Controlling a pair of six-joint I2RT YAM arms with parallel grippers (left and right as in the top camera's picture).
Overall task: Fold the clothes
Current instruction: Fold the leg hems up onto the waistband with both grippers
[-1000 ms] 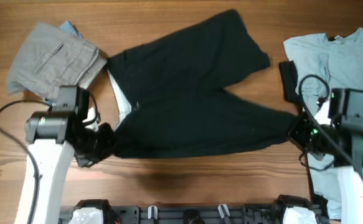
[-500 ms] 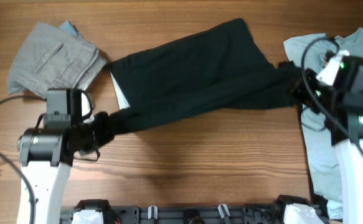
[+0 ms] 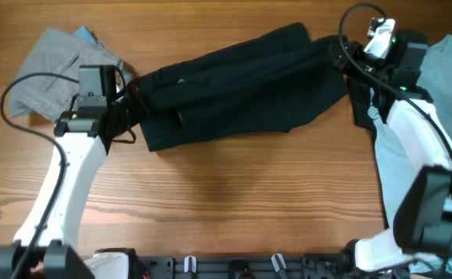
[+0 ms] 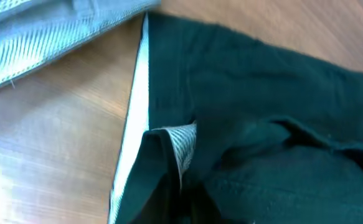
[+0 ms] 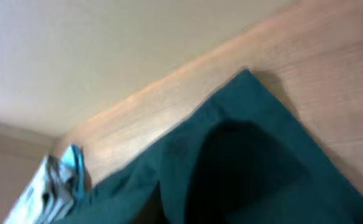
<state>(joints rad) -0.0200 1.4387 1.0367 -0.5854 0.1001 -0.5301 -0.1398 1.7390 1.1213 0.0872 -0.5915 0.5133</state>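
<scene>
The left arm [image 3: 63, 182] is a long white link ending in a boxy black wrist block [image 3: 94, 81], with a thin black cable [image 3: 8, 93] looping off its side. The right arm [image 3: 415, 136] is white too, with a bulky black joint housing [image 3: 435, 209] and a small green light [image 3: 393, 39] near its wrist. The left pincer [image 3: 130, 108] seems black, though it is hard to make out.
</scene>
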